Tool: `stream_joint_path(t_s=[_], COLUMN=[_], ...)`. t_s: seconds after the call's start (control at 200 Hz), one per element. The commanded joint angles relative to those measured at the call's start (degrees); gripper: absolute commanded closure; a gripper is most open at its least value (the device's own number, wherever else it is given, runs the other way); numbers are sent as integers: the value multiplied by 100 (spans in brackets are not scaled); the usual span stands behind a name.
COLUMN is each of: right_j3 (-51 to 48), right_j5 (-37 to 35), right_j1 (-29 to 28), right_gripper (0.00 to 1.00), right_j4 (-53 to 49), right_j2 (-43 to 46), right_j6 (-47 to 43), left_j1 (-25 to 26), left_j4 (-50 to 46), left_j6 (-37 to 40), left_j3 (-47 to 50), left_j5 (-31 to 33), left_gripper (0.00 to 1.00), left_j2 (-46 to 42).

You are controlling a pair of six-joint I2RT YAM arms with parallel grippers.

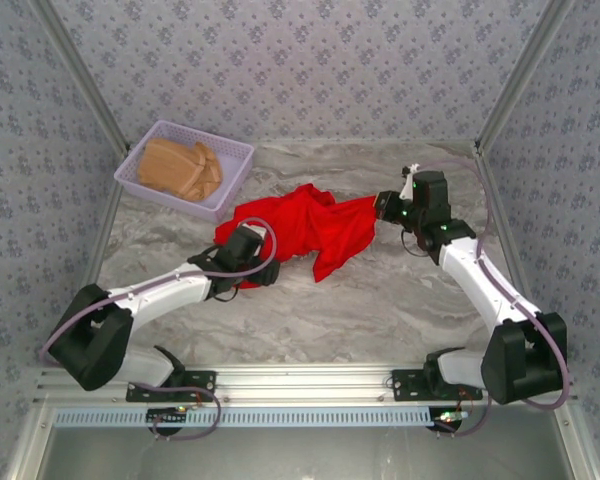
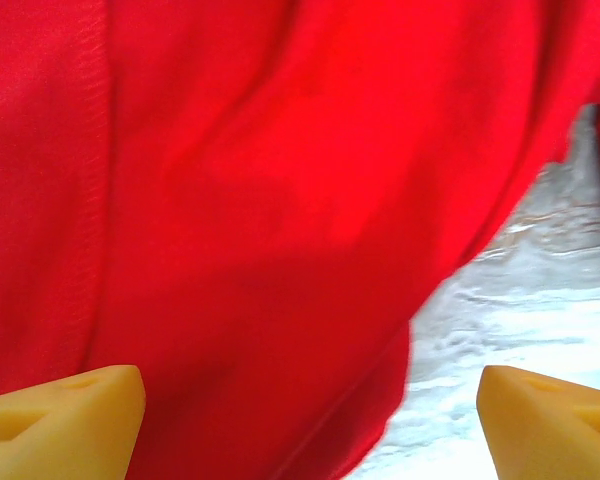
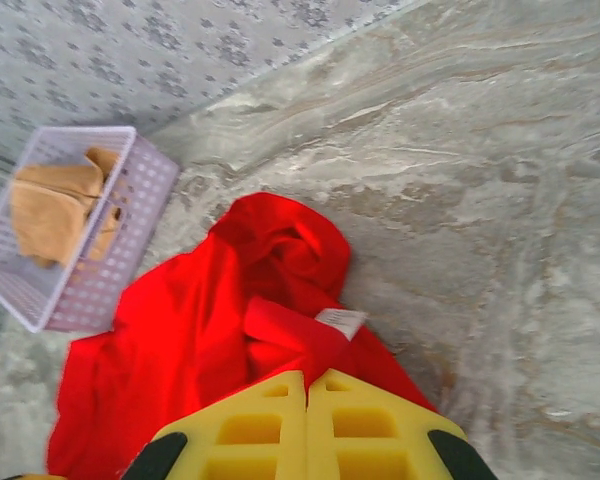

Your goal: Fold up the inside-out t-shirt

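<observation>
Closest to us are the yellow fingers of the right gripper point(image 3: 306, 385), pressed flat together with a fold of the inside-out t-shirt point(image 3: 195, 330) pinched between them, right beside its small white label point(image 3: 340, 320). We judge this grip is meant to anchor one end of the cloth. From above, the red fabric stretches from the heap out to that gripper, on the side of the shirt away from the basket point(image 3: 130, 225).

The shirt lies bunched on the table point(image 3: 500, 200), just beside the basket's corner nearest the arms. It is apart from the tan garment point(image 3: 50, 210) folded inside the basket.

The left gripper point(image 2: 308, 390) is at the shirt's basket-side end. Its jaws stand wide, with cloth hanging in front of them but nothing clamped. We read that as readiness to take a fresh hold so the shirt can be spread. Folding proper looks not yet begun.
</observation>
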State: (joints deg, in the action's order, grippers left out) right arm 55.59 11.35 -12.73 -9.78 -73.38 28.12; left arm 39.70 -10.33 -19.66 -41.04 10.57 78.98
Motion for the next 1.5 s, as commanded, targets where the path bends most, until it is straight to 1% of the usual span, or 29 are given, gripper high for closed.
stream_joint_path(t_s=[0.0, 0.05, 0.09, 0.185, 0.26, 0.295, 0.31, 0.315, 0.4, 0.5, 0.575, 0.645, 0.695, 0.739, 0.904, 0.984, 1.074, 1.214, 1.379, 1.494], right_j3=[522, 649, 704, 734, 819, 870, 901, 910, 1215, 1915, 2386, 2734, 2966, 3120, 3335, 3318, 3335, 3494, 4140, 4190], right_j5=[-568, -460, -205, 505, 692, 668, 654, 647, 498, 73, -415, -729, -765, -777, -707, -687, -715, -731, -822, -597], right_j1=[35, 34, 34, 127, 286, 357, 371, 374, 405, 419, 450, 487, 499, 505, 505, 508, 500, 500, 504, 399], right_gripper=[100, 100, 100, 100, 100, 100, 100, 100, 100, 100, 100, 100, 100, 100, 100, 100, 100, 100, 100, 100], right_j4=[-768, -749, -628, -389, -448, -519, -545, -557, -825, -1316, -1668, -1874, -2017, -2078, -2146, -2104, -2090, -1942, -1905, -1860], right_j2=[-339, -525, -594, -477, -70, 180, 289, 325, 911, 1477, 1711, 1795, 1797, 1800, 1897, 1993, 1996, 1805, 1459, 1366], right_j6=[-735, -729, -722, -394, -307, -311, -309, -308, -384, -701, -1047, -1291, -1390, -1443, -1476, -1476, -1535, -1555, -1542, -1275], left_j1=[-25, -31, -31, -35, -55, -74, -76, -81, -92, -263, -541, -893, -1117, -1212, -1237, -1242, -1268, -1316, -1463, -1548], left_j4=[-275, -217, -142, -136, -154, -195, -223, -232, -387, -448, -347, -226, -207, -215, -476, -463, -356, -205, -375, -618], left_j6=[-171, -111, -62, 73, 207, 299, 342, 363, 652, 1000, 1129, 1077, 1018, 1042, 1268, 1329, 1379, 1432, 1410, 1437], left_j3=[6, -169, -330, -725, -1010, -1201, -1297, -1326, -1884, -2492, -2777, -2949, -3074, -3189, -3574, -3564, -3557, -3942, -5068, -5945], left_j5=[396, 287, 249, 440, 547, 551, 570, 583, 956, 1087, 951, 615, 409, 332, 369, 398, 374, 281, -67, -149], left_gripper=[16, 22, 32, 55, 77, 94, 99, 100, 100, 100, 100, 100, 100, 100, 100, 100, 100, 100, 100, 100], left_j2=[382, 671, 913, 1336, 1402, 1373, 1342, 1332, 1026, 369, -233, -747, -1018, -1202, -1503, -1578, -1475, -863, 235, 1173])
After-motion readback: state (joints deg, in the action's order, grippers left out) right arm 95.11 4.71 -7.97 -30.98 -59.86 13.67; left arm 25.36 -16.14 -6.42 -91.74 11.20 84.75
